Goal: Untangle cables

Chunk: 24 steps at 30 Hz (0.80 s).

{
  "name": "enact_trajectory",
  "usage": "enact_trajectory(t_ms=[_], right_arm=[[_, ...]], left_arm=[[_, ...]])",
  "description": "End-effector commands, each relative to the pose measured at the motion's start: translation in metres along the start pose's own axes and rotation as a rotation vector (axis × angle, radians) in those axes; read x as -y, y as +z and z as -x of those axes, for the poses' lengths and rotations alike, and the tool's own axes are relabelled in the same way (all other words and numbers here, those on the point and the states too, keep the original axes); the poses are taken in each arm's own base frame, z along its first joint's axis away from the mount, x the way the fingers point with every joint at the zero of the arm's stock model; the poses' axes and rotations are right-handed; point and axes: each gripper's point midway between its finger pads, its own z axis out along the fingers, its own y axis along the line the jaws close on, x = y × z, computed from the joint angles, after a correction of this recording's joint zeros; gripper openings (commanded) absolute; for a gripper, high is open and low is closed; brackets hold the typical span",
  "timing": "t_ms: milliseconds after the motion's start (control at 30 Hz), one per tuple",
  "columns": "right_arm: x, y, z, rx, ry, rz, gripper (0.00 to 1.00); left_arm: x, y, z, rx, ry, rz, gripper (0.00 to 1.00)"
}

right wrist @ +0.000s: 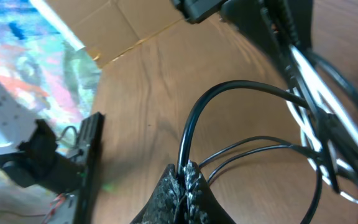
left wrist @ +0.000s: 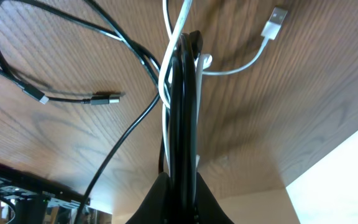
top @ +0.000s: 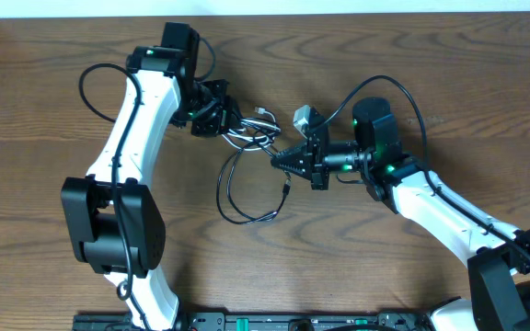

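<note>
The cables lie tangled mid-table between both arms. A white cable (top: pixel 261 122) runs through the knot, and a black cable (top: pixel 237 195) hangs from it in a loose loop toward the front. My left gripper (top: pixel 219 117) is shut on the knot. In the left wrist view its fingers (left wrist: pixel 183 112) pinch the white cable (left wrist: pixel 166 74) and a black cable (left wrist: pixel 126 46); the white plug (left wrist: pixel 275 23) lies free beyond. My right gripper (top: pixel 279 159) is shut on a black cable (right wrist: pixel 207 99), which arches up out of its fingertips (right wrist: pixel 188 171).
A small grey-white block (top: pixel 304 117) sits by the right gripper's wrist. Two black plug ends (left wrist: pixel 103 97) rest on the wood. A cardboard sheet (right wrist: pixel 135 25) lies at the left table edge. The arm bases stand along the front edge (top: pixel 293 322).
</note>
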Motion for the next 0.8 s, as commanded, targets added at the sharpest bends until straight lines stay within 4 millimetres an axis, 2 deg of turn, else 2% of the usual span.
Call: enact_trajectory(t_ms=[0, 100, 200, 367, 500, 633, 767], right_arm=[[-0.009, -0.002, 0.007, 0.015, -0.09, 0.028, 0.01], [-0.013, -0.013, 0.013, 0.041, -0.105, 0.081, 0.01], [0.003, -0.026, 0.016, 0.058, -0.046, 0.036, 0.01], [0.037, -0.05, 0.012, 0.072, 0.097, -0.095, 0.01], [0.066, -0.061, -0.008, 0.035, 0.237, -0.255, 0.01], [0.093, -0.073, -0.041, -0.044, 0.391, -0.466, 0.01], [0.122, -0.102, -0.081, -0.141, 0.525, -0.749, 0.01]], left_arm=[[-0.003, 0.004, 0.002, -0.006, -0.017, 0.015, 0.08], [-0.003, 0.003, 0.016, 0.069, -0.018, 0.015, 0.07], [-0.005, 0.002, 0.03, 0.153, -0.017, 0.025, 0.08], [-0.01, 0.0, 0.036, 0.192, -0.004, 0.044, 0.08], [-0.01, 0.002, 0.034, 0.194, 0.007, 0.048, 0.08], [-0.011, 0.006, 0.028, 0.193, 0.026, 0.056, 0.08], [-0.014, 0.011, 0.024, 0.237, 0.061, 0.072, 0.08]])
